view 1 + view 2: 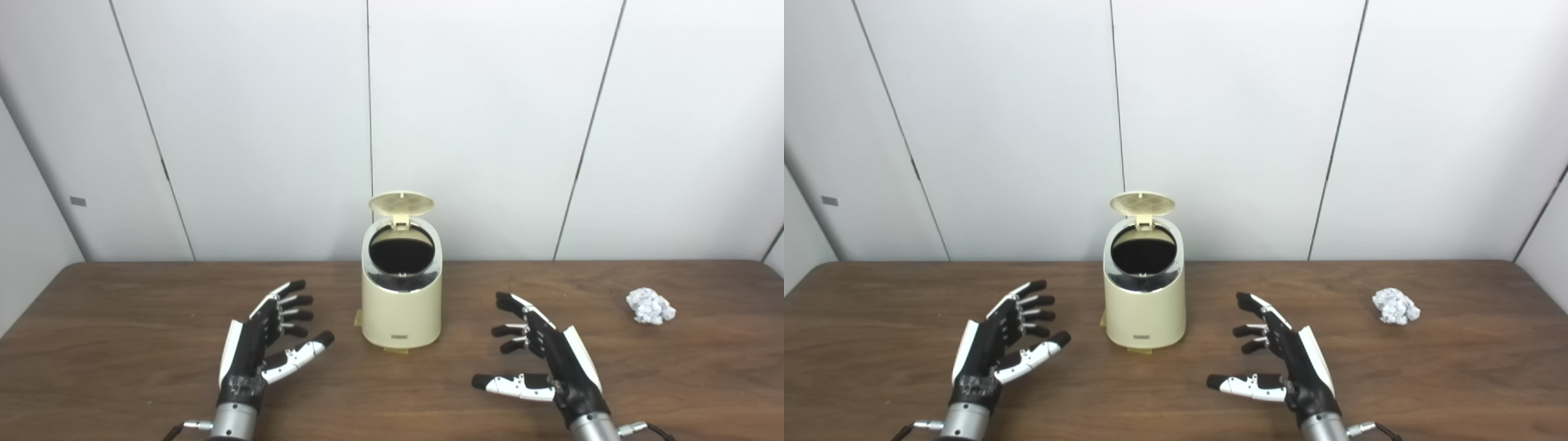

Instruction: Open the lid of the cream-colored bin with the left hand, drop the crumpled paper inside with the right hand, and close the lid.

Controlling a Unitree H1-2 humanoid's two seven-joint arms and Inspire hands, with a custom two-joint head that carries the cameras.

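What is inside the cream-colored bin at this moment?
The cream-colored plastic bin, round lid raised, shows only a dark interior; its bottom is hidden in shadow. The crumpled white paper ball lies on the brown wooden table.

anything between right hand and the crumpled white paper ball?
Nothing: only bare brown wooden table between the open right hand and the crumpled white paper ball. Both eye views show it.

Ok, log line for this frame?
lid up on cream-colored plastic bin | crumpled white paper on table | left hand open | right hand open
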